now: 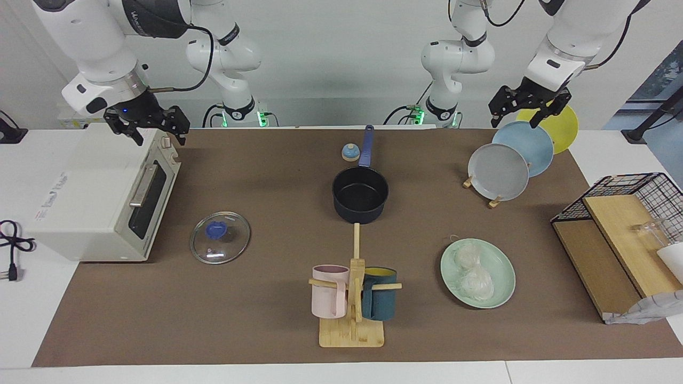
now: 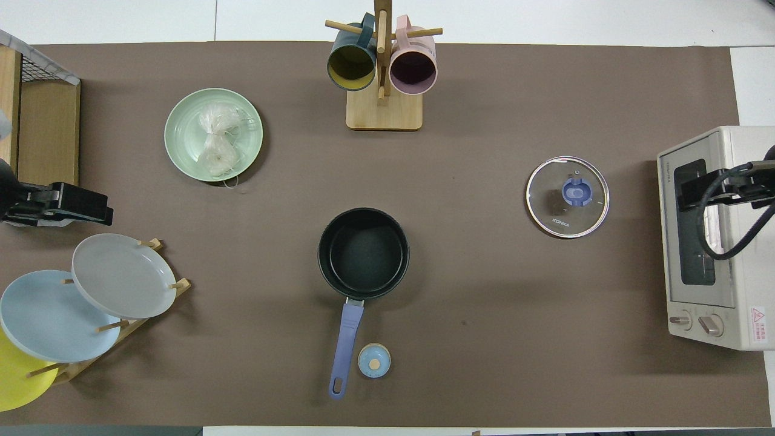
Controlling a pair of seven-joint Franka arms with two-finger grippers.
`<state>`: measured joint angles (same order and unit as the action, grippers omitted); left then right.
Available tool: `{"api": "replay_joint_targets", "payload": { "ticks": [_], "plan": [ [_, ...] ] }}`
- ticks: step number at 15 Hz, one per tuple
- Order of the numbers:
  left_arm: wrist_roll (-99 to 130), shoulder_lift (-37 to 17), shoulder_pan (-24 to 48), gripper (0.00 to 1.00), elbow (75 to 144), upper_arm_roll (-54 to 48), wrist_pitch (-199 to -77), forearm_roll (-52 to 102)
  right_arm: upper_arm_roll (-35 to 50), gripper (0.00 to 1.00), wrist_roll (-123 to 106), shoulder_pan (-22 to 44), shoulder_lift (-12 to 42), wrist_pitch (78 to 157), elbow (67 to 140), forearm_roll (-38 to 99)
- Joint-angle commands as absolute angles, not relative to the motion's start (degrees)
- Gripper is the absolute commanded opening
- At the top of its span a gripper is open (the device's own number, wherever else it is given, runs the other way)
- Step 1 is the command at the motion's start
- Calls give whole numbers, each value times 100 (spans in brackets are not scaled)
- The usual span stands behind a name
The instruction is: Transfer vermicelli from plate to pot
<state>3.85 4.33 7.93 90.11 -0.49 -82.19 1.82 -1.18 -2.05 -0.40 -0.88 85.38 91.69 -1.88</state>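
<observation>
The vermicelli point(image 1: 472, 269) point(image 2: 217, 142), two whitish nests clumped together, lies on the mint-green plate point(image 1: 499, 266) point(image 2: 184, 130) toward the left arm's end of the table. The dark pot point(image 1: 360, 192) point(image 2: 363, 254) stands mid-table, nearer to the robots than the plate, with nothing in it. Its blue handle point(image 1: 366, 146) point(image 2: 345, 345) points toward the robots. My left gripper point(image 1: 530, 114) point(image 2: 91, 209) hangs open over the plate rack and holds nothing. Over the toaster oven, my right gripper point(image 1: 149, 130) point(image 2: 690, 191) is open and holds nothing too.
A glass lid point(image 1: 220, 237) point(image 2: 567, 197) lies in front of the toaster oven point(image 1: 101, 192) point(image 2: 708, 242). A mug tree point(image 1: 352, 298) point(image 2: 382, 66) stands farther out than the pot. The plate rack point(image 1: 499, 170) point(image 2: 121, 275), a small blue bell point(image 1: 350, 152) point(image 2: 374, 360) and a wire shelf point(image 1: 624, 234) point(image 2: 42, 121) are nearby.
</observation>
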Motion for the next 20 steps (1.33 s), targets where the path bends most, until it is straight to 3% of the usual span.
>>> {"api": "replay_joint_targets", "payload": {
  "ticks": [1,15,20],
  "plan": [
    [439,413,791,100,8877,-17,-8086,211,-105,100,-141,-97,-114,8596,9185,-44],
    [474,238,809,100,9026,-17,-8639,246,-97,100,-308,-88,-193,8648,9272,87],
    [466,-237,817,100,9105,-18,-9131,255,-105,100,-352,-141,-237,9638,9728,378]
  ]
}}
